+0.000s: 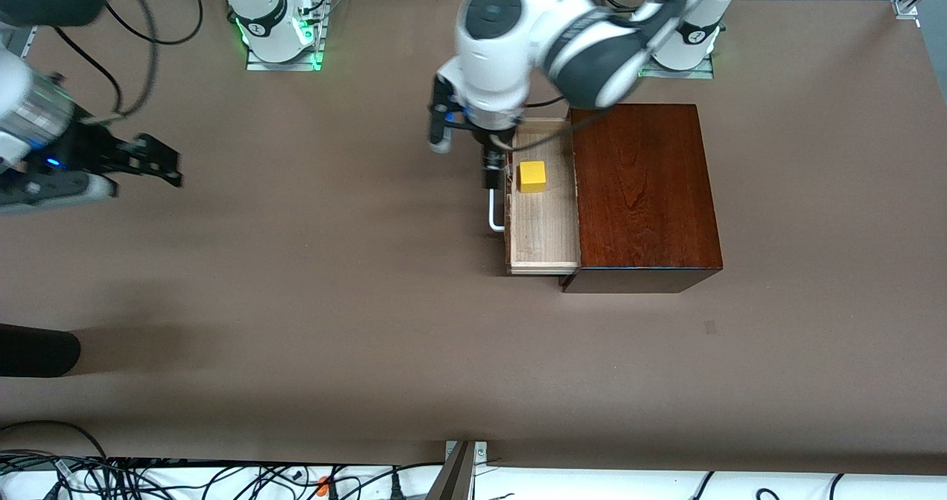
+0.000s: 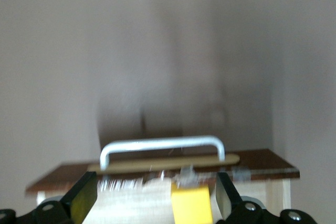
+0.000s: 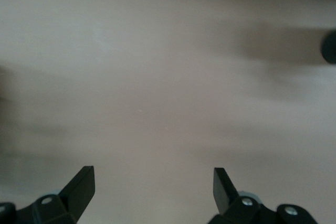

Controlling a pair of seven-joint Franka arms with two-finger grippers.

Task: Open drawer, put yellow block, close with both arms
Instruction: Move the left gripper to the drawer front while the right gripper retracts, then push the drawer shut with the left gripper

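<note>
The drawer (image 1: 544,226) stands pulled out of the dark wooden box (image 1: 640,189), its white handle (image 1: 494,215) pointing toward the right arm's end of the table. The yellow block (image 1: 532,176) lies in the drawer's tray, in the part farther from the front camera. My left gripper (image 1: 491,169) is open and empty over the drawer's front, beside the block. In the left wrist view, the left gripper (image 2: 155,195) frames the block (image 2: 191,205), the tray (image 2: 126,203) and the handle (image 2: 163,144). My right gripper (image 1: 164,161) is open and empty over bare table (image 3: 157,103), shown in the right wrist view (image 3: 152,182).
A dark rounded object (image 1: 37,350) juts in at the right arm's end of the table, nearer the front camera. Cables (image 1: 148,474) lie along the table edge nearest that camera. The arms' green-lit bases (image 1: 281,38) stand along the edge farthest from the camera.
</note>
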